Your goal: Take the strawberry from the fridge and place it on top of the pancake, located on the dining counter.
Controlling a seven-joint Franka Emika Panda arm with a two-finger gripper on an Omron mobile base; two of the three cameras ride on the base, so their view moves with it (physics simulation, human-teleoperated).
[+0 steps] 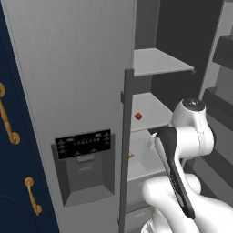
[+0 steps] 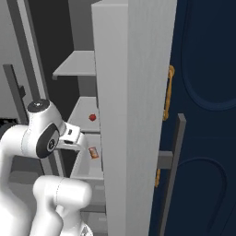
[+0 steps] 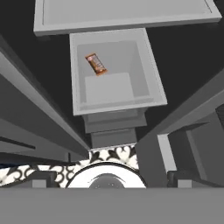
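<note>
Flat, even rendered light, no glare; the fridge [image 1: 68, 68] interior falls dim, edges slightly soft.

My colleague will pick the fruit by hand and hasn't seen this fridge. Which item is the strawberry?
Look inside the open fridge, at the middle shelf. The strawberry is the small red round thing lying alone there. The orange bar in the open drawer below is flat and rectangular.

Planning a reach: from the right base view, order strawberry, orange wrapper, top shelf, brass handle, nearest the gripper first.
From the gripper:
1. strawberry, middle shelf, and orange wrapper, drawer below: too close to call.
2. top shelf, above.
3. brass handle, far right.
</note>
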